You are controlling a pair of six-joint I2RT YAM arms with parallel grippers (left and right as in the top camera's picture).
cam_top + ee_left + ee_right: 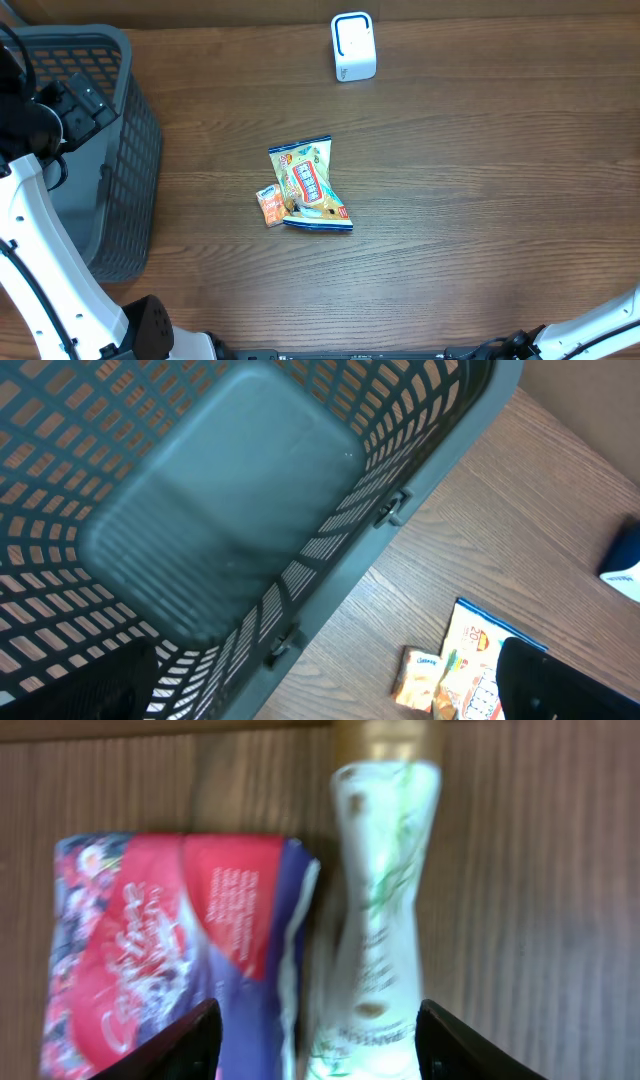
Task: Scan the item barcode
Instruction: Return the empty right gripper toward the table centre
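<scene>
**Jaws stand apart on both arms as snack bag lies mid-table**

Near the centre of the wooden table (480, 200), the snack bag (310, 185) lies flat. A small orange packet (270, 207) sits against it at 8 o'clock. The white scanner (353, 46) stands well apart at 12 o'clock, and a grey basket (135, 150) sits at 9 o'clock by the table's left edge. The left gripper (330, 685) hangs above that basket, its fingers (560, 680) wide and holding nothing. The right gripper (320, 1042), outside the overhead view, also shows its fingers (190, 1042) spread. A white bottle (378, 920) with a gold cap lies on the wood between them, and a red packet (160, 940) is just beside it at 9 o'clock. That view is blurred, so whether a finger touches the bottle cannot be told.
</scene>
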